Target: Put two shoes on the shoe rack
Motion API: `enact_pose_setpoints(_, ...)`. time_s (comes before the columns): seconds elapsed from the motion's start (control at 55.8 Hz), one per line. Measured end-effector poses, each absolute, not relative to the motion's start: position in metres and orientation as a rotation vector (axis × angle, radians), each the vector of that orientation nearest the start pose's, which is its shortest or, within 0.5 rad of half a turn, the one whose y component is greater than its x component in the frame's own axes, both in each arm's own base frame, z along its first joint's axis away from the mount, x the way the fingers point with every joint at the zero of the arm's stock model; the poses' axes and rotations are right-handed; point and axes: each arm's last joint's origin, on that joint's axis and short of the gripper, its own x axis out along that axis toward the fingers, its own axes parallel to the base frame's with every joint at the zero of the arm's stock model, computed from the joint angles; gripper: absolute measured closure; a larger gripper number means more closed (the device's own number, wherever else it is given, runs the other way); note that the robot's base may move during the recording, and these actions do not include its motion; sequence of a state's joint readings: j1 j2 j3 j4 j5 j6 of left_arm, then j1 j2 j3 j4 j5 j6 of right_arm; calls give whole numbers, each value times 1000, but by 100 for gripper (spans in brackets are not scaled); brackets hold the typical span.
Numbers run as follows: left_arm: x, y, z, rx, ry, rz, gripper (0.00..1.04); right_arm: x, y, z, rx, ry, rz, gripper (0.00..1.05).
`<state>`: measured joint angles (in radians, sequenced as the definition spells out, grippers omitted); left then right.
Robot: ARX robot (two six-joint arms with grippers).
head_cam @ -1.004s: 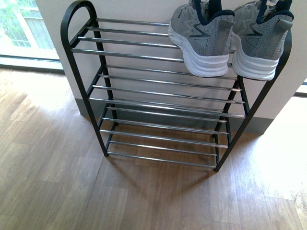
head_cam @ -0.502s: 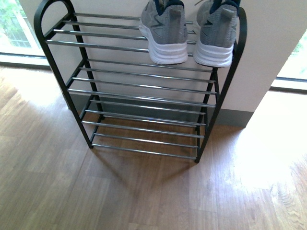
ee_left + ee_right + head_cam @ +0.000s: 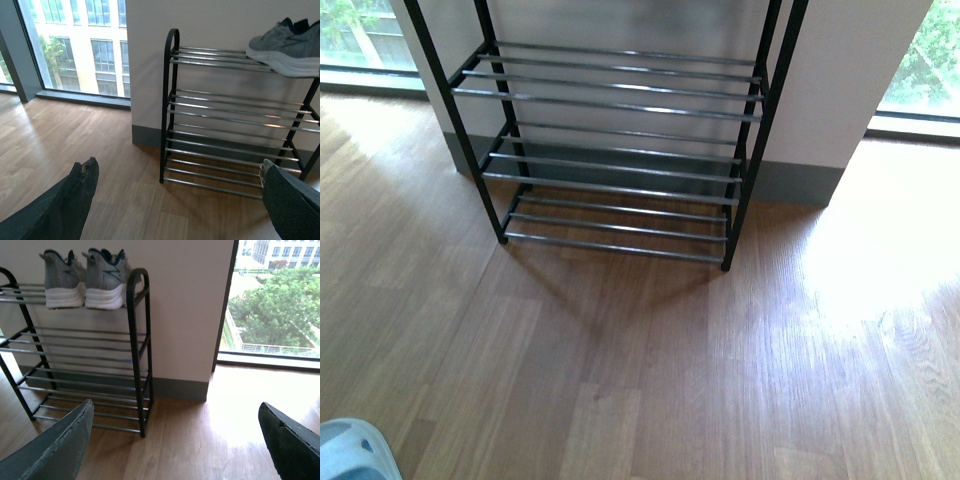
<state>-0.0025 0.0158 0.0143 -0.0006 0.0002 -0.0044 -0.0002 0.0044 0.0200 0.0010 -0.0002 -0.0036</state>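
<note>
The two shoes, grey knit sneakers with white soles, stand side by side on the top tier of the shoe rack [image 3: 136, 365] in the right wrist view, one [image 3: 62, 280] beside the other [image 3: 107, 277], heels toward the camera. The left wrist view shows the rack [image 3: 164, 115] with only one shoe [image 3: 285, 47] at its top right end. In the front view the rack's lower tiers [image 3: 610, 105] show and the shoes are out of frame. My left gripper [image 3: 177, 165] and right gripper [image 3: 175, 409] are open, empty, and high over the floor short of the rack.
The rack stands against a white wall with a grey skirting [image 3: 180, 389]. Floor-to-ceiling windows flank the wall on the left [image 3: 75, 45] and right [image 3: 272, 300]. Wooden floor [image 3: 650, 370] spreads in front. A pale blue-white object [image 3: 355, 452] pokes into the front view's lower left corner.
The front view has drawn back from the rack: the rack has slid up the frame, the shoes have left it at the top, and the pale object has come in at the lower left.
</note>
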Motion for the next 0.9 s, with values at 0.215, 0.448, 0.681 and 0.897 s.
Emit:
enact_pose_setpoints(0.215, 98, 0, 167, -4, 2, -3, 9, 97, 0, 170, -3, -16, -3, 9)
enact_pose_setpoints(0.448, 98, 0, 167, -4, 2, 1, 9, 97, 0, 170, -2, -15, 2, 9)
enact_pose_setpoints(0.681, 98, 0, 167, -4, 2, -6, 9, 97, 0, 170, 0, -15, -7, 9)
enact_pose_setpoints(0.897, 98, 0, 167, -4, 2, -3, 9, 97, 0, 170, 0, -15, -3, 9)
